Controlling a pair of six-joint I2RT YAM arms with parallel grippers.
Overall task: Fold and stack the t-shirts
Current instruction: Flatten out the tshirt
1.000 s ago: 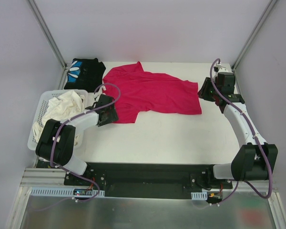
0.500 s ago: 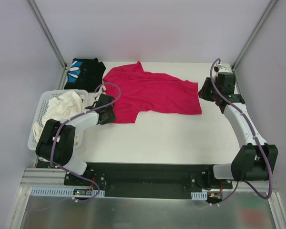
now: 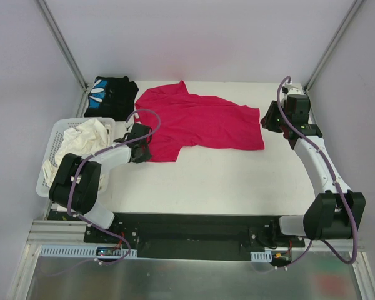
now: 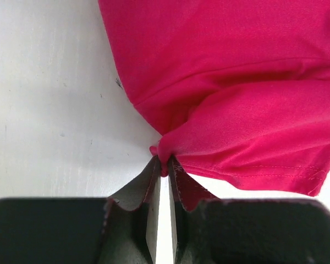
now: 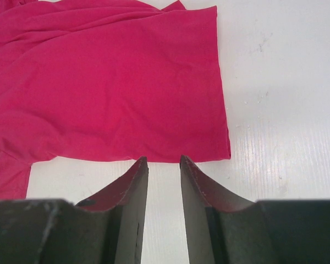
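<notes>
We find the magenta t-shirt (image 3: 200, 122) spread on the white table (image 3: 225, 181) in the upper middle of the overhead view. It is a soft knit, lying mostly flat with shallow creases, and one sleeve points toward the top of the frame.

The left gripper (image 4: 163, 164) is clenched on the shirt's lower left corner. In the left wrist view its two dark, wedge-shaped fingers meet on a small pinch of cloth at frame centre. Folds fan from that pinch up and to the right, and a stitched hem runs along the lower right.

The right gripper (image 5: 164, 160) stands released at the shirt's right edge, in the upper right of the overhead view. In the right wrist view its fingers are narrowly parted, with bare table showing through the gap. Their tips are well above the table and the shirt, touching neither. The table paint there is scuffed, specked and faintly grained.

A black t-shirt (image 3: 110, 95) with blue and white print lies folded into a compact block at the table's upper left corner. A white plastic lattice basket (image 3: 48, 172) sits at the left edge. It holds crumpled off-white cloth (image 3: 81, 137) that droops over its rim.
</notes>
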